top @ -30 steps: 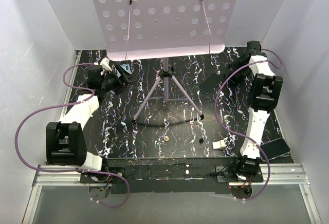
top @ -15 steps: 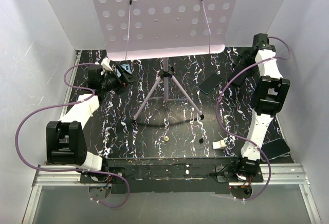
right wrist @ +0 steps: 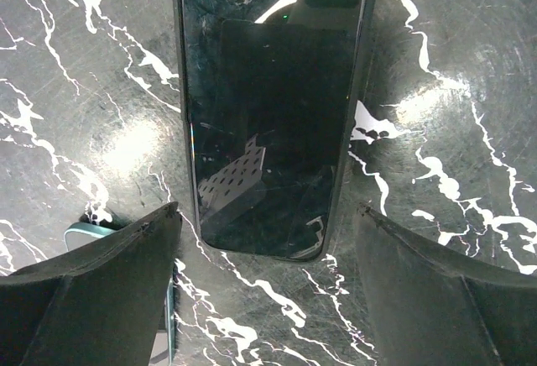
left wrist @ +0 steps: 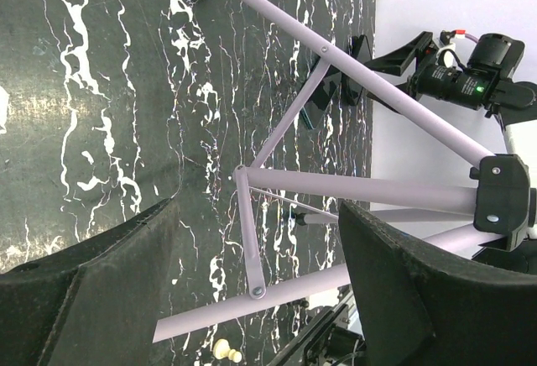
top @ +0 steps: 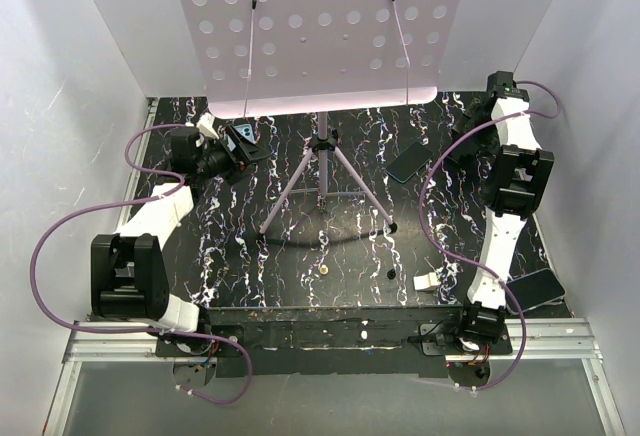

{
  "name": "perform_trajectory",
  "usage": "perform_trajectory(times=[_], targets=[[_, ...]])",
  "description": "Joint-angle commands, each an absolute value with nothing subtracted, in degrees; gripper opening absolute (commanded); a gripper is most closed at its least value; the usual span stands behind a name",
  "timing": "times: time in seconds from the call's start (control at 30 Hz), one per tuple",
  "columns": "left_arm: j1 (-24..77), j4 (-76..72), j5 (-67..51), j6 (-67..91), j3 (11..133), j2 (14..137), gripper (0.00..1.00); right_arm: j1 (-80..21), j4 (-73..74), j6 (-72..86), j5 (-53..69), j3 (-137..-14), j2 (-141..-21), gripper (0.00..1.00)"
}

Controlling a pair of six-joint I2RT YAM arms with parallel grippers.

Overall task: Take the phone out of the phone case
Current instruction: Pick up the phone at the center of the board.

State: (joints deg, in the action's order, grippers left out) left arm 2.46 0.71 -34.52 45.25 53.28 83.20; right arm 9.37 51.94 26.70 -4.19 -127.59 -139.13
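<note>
the phone (right wrist: 268, 106) is laid flat, screen up, on the black marbled table (right wrist: 436, 89), between the widely spread fingers of the right gripper (right wrist: 264, 215). only a light blue corner of the phone case (right wrist: 87, 231) is seen, near the phone and partly hidden by one finger. the left gripper (left wrist: 258, 206) is also spread, nothing gripped, and is pointed at the tripod (left wrist: 361, 185).

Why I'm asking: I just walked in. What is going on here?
The right hand hangs open over a black phone lying screen-up on the marbled table, not gripping it. A light blue edge, possibly the phone case, shows near the phone. The left hand, open and empty, points toward the music stand legs.
</note>
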Motion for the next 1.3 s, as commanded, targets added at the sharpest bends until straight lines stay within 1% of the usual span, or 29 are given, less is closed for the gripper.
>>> perform_trajectory(times=[0.0,0.13,0.33,0.57,0.63,0.7,0.8,0.87,0.93,0.97,1.0,1.1,1.17,1.27], targets=[[1.8,-1.8,-36.1,45.9,52.8,83.7,0.76,9.3,52.1,29.1,-3.3,-130.0,-140.4,0.89],[1.7,-2.1,-36.6,46.1,52.6,83.7,0.77,8.8,52.9,30.3,-2.7,-130.3,-141.9,0.90],[1.6,-3.2,-37.4,46.9,52.2,83.8,0.82,8.7,52.5,31.1,-1.9,-130.1,-142.0,0.91],[1.2,-3.3,-37.4,46.9,52.1,83.6,0.84,7.9,59.9,32.1,-4.7,-136.7,-146.3,0.92],[1.2,-3.3,-37.5,47.2,52.0,83.6,0.84,7.6,60.9,30.9,-4.7,-136.8,-146.8,0.92],[1.1,-3.3,-37.7,47.5,52.2,83.5,0.84,7.4,62.8,29.5,-4.3,-139.3,-148.2,0.90],[1.1,-3.3,-38.0,47.6,52.3,83.6,0.84,6.2,65.3,27.9,-6.1,-142.6,-150.0,0.90],[1.1,-3.3,-38.0,47.5,52.2,83.5,0.84,5.4,66.3,27.2,-8.1,-143.1,-150.3,0.88],[1.1,-3.4,-38.1,47.5,52.4,83.2,0.84,4.7,66.5,26.6,-9.1,-142.4,-149.7,0.82],[1.1,-3.4,-38.1,47.5,52.4,83.3,0.83,4.6,66.4,26.5,-8.4,-141.6,-149.3,0.78],[1.1,-3.4,-38.2,47.5,52.4,83.1,0.83,4.6,66.4,26.6,-7.3,-141.2,-149.0,0.71],[1.1,-3.4,-38.2,47.5,52.3,82.8,0.83,4.7,67.6,26.4,-5.1,-139.5,-147.6,0.55],[1.1,-3.4,-38.3,47.3,52.1,82.6,0.83,4.7,67.8,26.2,-3.6,-135.6,-145.0,0.50],[1.1,-3.4,-38.5,47.5,51.9,82.3,0.83,4.4,65.6,25.2,-2.1,-123.3,-137.3,0.49]])
